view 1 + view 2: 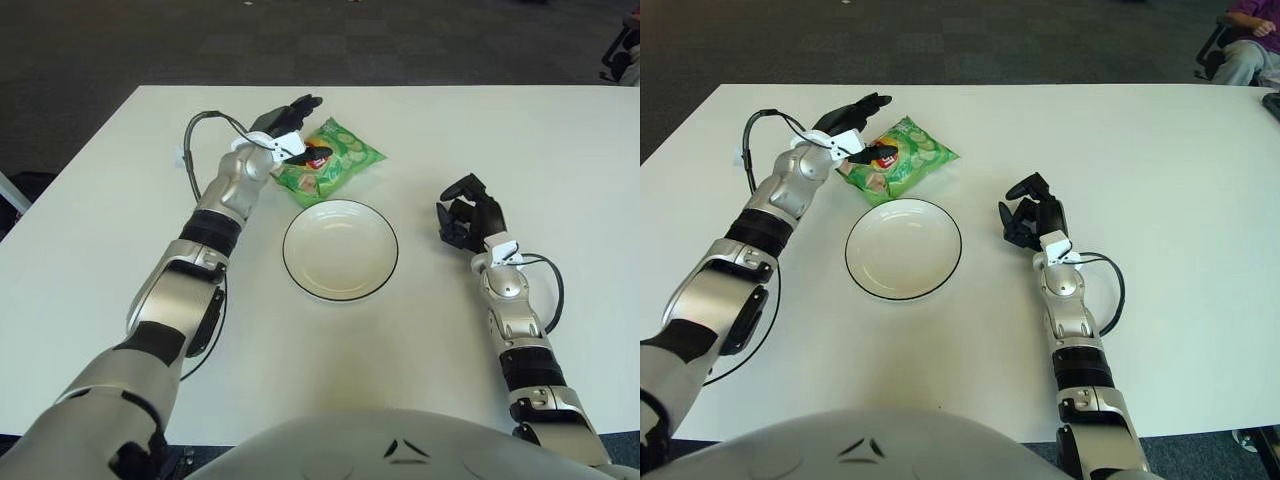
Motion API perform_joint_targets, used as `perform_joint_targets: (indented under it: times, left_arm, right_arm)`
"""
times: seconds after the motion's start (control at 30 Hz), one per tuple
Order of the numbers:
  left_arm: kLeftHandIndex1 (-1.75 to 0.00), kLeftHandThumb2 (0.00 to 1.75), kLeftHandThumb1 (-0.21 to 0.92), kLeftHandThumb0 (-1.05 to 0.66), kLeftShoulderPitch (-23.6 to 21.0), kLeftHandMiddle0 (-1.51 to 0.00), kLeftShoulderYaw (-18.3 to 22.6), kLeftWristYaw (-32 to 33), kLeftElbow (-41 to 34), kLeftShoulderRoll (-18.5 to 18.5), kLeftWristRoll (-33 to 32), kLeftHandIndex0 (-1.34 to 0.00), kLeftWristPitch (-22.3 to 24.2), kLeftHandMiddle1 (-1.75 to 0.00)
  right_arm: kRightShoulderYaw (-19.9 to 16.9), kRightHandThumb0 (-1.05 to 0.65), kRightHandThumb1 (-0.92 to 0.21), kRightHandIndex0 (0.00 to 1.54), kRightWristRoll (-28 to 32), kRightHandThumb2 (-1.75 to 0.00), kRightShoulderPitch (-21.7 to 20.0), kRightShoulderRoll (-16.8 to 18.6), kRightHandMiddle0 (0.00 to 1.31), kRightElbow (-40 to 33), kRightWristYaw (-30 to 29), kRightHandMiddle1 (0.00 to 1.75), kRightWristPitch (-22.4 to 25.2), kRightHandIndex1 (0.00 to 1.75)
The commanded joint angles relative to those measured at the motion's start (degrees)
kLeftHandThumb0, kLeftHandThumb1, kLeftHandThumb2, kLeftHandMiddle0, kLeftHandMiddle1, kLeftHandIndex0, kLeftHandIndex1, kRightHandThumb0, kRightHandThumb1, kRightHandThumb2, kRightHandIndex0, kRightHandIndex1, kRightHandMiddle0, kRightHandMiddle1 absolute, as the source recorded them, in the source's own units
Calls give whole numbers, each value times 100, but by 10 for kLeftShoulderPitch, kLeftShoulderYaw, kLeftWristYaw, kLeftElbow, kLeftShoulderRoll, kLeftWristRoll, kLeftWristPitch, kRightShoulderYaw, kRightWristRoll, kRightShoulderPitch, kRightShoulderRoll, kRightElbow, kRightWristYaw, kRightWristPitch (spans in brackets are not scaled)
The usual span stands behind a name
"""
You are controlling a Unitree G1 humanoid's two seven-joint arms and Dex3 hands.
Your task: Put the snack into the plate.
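The snack is a green chip bag (345,158) lying flat on the white table, just beyond the plate. The white plate (340,262) with a dark rim sits mid-table and holds nothing. My left hand (310,130) is stretched out low at the bag's left end. Its fingers (300,104) are spread past the bag's far left corner and the thumb (316,155) lies over the bag's printed face. It has not closed around the bag. My right hand (468,214) shows right of the plate, fingers curled, holding nothing.
A grey cable (195,140) loops up from my left wrist. The table's far edge (420,87) runs just behind the bag, with dark carpet beyond. A seated person (1248,40) shows at the far right corner.
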Motion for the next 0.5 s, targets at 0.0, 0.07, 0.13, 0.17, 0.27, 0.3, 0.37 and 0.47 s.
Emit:
perform_joint_targets:
  times: [0.0,0.07,0.13,0.17,0.27,0.3,0.37,0.47]
  left_arm:
    - [-7,46,92,-97,-37,-2,-13,17,64,-19,-4,-3,8,0]
    - [-7,48,92,-99,-49,-2,-16,23,92,-25,-5,-2,8,0]
    - [-6,49,92,-100,-56,-1,-20,27,111,-29,-5,-2,9,0]
    - [-6,51,92,-102,-59,-1,-22,29,119,-31,-5,-1,10,0]
    - [-4,54,92,-104,-63,0,-29,34,135,-34,-3,0,11,0]
    - [-3,55,92,-104,-63,0,-31,35,138,-35,-3,0,10,0]
    - [-1,55,92,-104,-63,0,-36,40,147,-38,-1,0,10,0]
    - [0,54,92,-105,-62,0,-42,48,158,-41,-1,0,9,0]
  right_arm:
    - [6,-40,-64,86,-14,-89,29,0,38,27,5,175,32,175]
    - [6,-40,-64,86,-14,-90,29,0,38,27,4,175,32,175]
    - [6,-40,-63,86,-14,-90,29,0,38,27,4,175,33,175]
    - [6,-40,-63,86,-13,-90,29,0,38,27,4,175,33,175]
    - [6,-40,-63,86,-14,-90,30,0,38,24,4,175,35,175]
    - [6,-40,-63,86,-14,-90,30,0,38,24,4,175,36,175]
    - [6,-40,-63,86,-14,-90,30,0,39,23,4,175,37,175]
    - [6,-40,-63,86,-15,-90,31,0,39,21,3,175,38,175]
